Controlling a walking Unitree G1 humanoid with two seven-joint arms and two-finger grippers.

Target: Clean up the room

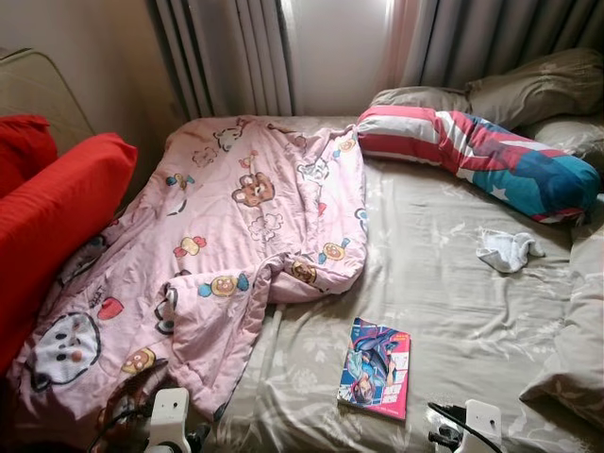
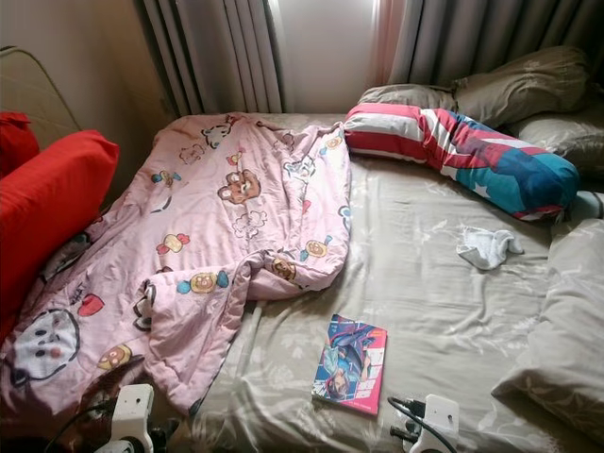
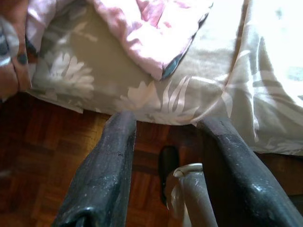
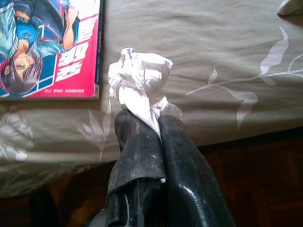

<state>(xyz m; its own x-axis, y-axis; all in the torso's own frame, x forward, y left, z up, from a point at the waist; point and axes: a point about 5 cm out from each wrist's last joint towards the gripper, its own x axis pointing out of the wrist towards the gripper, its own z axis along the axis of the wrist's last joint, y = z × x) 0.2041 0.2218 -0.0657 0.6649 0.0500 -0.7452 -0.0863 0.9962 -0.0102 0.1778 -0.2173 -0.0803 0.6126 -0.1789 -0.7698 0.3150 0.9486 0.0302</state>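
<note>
Pinching a crumpled white tissue (image 4: pixel 139 78) between fingers pressed tight together, the right gripper (image 4: pixel 154 124) hung at the near edge of the bed (image 1: pixel 444 274), low in the frame, just beside a manga book (image 1: pixel 376 368) lying on the grey floral sheet. The left gripper (image 3: pixel 165 125) sat at the lower left over the wooden floor (image 3: pixel 42 156), its fingers spread wide and holding nothing. A pink cartoon quilt (image 1: pixel 236 236) sprawled across the left half, red cushions (image 1: pixel 57 208) at far left, a striped bolster (image 1: pixel 481 156) upper right, a white cloth (image 1: pixel 508 250) below it.
</note>
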